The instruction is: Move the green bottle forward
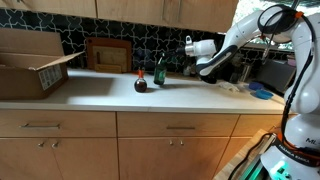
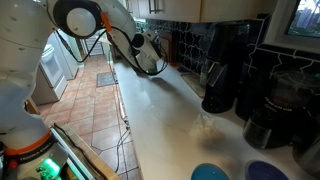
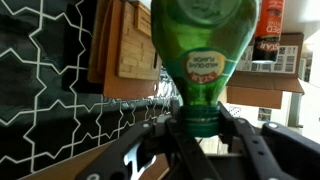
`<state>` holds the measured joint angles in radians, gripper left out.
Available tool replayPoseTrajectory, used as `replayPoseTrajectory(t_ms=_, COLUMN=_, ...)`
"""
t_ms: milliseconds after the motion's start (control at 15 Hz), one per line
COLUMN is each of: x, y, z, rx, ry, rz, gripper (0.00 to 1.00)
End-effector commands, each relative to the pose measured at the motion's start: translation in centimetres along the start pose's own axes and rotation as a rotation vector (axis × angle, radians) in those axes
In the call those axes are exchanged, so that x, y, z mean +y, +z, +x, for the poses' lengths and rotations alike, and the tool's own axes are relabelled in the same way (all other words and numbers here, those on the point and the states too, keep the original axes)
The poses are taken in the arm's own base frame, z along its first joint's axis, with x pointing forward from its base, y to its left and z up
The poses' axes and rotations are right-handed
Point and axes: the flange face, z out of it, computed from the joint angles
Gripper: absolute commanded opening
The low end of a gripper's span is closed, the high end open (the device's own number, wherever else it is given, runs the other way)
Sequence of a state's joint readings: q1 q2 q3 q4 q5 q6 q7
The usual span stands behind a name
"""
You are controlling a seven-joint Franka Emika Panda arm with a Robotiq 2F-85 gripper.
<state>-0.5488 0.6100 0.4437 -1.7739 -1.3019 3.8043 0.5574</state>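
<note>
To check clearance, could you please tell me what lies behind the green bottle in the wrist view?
Beyond the green bottle appear the tiled backsplash, a wooden board, a red-capped bottle and a cardboard box. Whatever lies straight behind its body is covered.

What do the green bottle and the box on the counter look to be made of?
The green bottle is probably plastic, translucent and glossy. Light glows through its body and soft highlights sit on it, though glass cannot be ruled out. The box looks like corrugated cardboard: matte brown, with open, folded flaps.
</note>
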Motion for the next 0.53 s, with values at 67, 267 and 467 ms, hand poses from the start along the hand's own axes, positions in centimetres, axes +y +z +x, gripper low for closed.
replayPoseTrajectory(t_ms=67, x=0.00, y=0.02, z=-0.01, rx=0.000, ry=0.000, rz=0.001, gripper=0.36)
replayPoseTrajectory(t_ms=267, x=0.01, y=0.03, z=0.01, rx=0.001, ry=0.001, rz=0.001, gripper=0.11)
replayPoseTrajectory(t_ms=467, x=-0.44, y=0.98, z=-0.12, rx=-0.030, ry=0.001, rz=0.008, gripper=0.11)
